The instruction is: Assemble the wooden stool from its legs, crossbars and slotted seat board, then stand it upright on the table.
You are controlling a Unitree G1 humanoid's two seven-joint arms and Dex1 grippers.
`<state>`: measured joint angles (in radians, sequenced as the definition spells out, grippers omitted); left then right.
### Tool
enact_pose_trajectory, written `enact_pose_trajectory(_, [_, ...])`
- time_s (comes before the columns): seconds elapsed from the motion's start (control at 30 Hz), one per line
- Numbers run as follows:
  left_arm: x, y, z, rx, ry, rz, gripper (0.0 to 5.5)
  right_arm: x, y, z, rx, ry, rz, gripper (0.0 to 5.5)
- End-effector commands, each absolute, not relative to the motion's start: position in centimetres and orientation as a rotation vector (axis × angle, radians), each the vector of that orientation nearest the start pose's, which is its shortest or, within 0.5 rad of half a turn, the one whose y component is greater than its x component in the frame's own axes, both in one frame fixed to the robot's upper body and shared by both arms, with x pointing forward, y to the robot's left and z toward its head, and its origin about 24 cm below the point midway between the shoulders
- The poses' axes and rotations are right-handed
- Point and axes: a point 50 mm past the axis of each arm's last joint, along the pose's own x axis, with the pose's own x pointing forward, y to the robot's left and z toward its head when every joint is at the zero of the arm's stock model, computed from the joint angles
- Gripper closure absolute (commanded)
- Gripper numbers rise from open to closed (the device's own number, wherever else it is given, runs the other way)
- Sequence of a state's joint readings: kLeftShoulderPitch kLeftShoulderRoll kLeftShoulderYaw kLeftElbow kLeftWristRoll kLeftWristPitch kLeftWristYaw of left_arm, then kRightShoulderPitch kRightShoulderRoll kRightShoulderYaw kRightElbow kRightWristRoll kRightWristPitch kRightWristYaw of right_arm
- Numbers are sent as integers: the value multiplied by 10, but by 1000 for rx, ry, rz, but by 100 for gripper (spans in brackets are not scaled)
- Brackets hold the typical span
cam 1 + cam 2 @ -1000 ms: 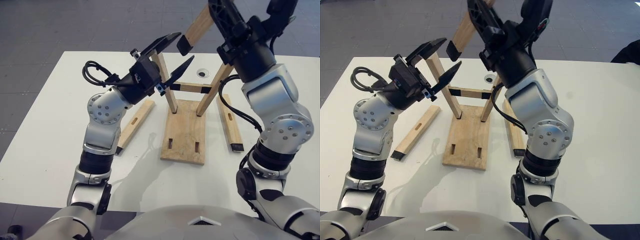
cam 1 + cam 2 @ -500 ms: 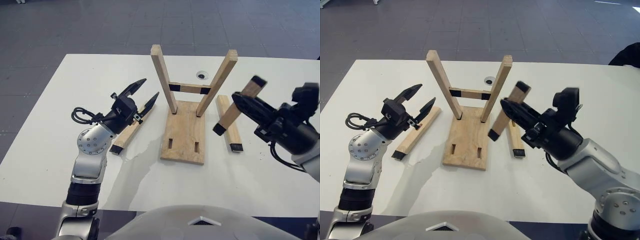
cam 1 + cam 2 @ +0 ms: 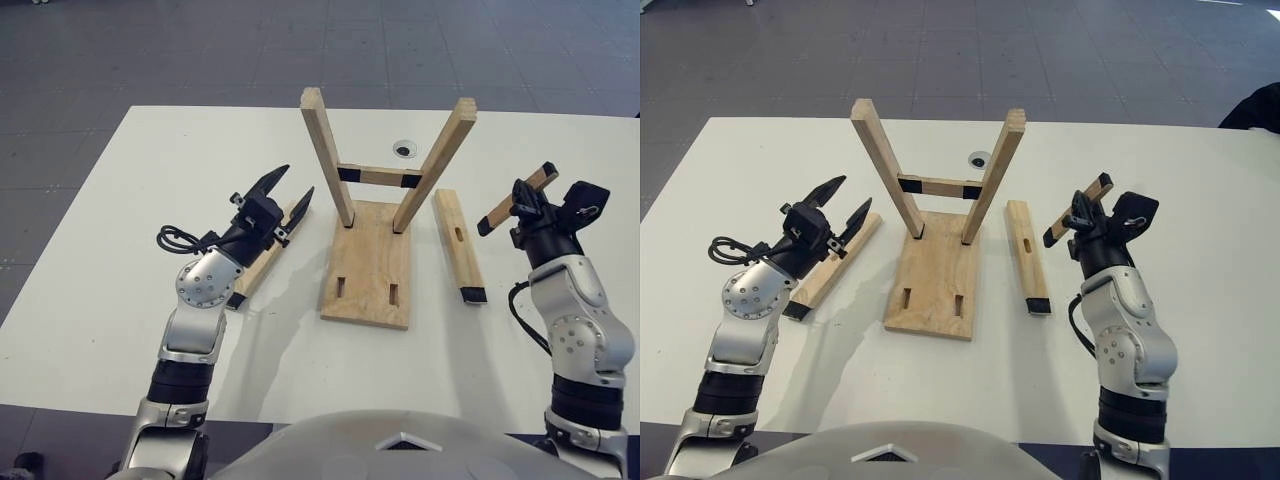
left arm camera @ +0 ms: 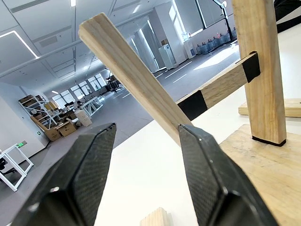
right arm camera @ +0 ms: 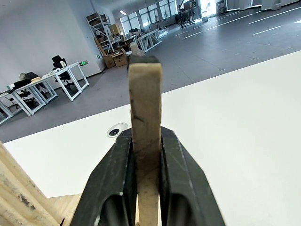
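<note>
Right gripper (image 3: 524, 200), right of the loose legs: clamped on short black-tipped wooden crossbar (image 3: 500, 212). Left gripper (image 3: 295, 181): spread wide, empty, over flat-lying pale wooden leg (image 3: 258, 266).

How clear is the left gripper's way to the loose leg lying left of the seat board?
Likely yes, reachable: the left gripper is open, hovering well above the loose leg, with nothing between them.

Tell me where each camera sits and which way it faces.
Left eye view: head, facing down at the table; both arms show.
Right eye view: beside it; shares that scene and arms.
Left wrist view: left wrist, facing the standing legs past the open left claw.
Right wrist view: right wrist, facing along the crossbar in the right claw.
</note>
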<state>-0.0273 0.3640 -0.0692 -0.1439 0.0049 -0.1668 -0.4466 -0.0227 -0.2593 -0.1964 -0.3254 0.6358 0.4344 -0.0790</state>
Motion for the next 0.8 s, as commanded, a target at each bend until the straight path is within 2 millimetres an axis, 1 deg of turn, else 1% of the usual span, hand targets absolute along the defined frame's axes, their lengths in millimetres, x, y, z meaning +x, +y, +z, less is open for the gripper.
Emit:
enact_pose_trajectory(0.03, [245,163,92,432,-230,-564,307,257,-206,93,340,51,-9,510])
enact_pose_trajectory(0.23, [243,164,91,431,-225,-563,307,259,-208,76,337,100,-14,510])
enact_pose_trajectory(0.3, [243,164,91,431,-225,-564,307,262,-205,77,347,91,-7,510])
enact_pose_trajectory(0.43, [242,163,92,429,-226,-565,307,265,-200,90,343,42,20,510])
enact_pose_trajectory(0.5, [242,163,91,428,-225,-566,307,265,-198,91,332,41,27,510])
enact_pose_trajectory(0.6, [242,163,91,428,-224,-567,307,264,-197,81,321,85,25,510])
enact_pose_trajectory(0.73, [242,163,91,429,-224,-565,307,260,-195,58,319,163,16,510])
enact_pose_trajectory(0.8, [242,163,92,430,-224,-564,307,254,-193,47,310,205,10,510])
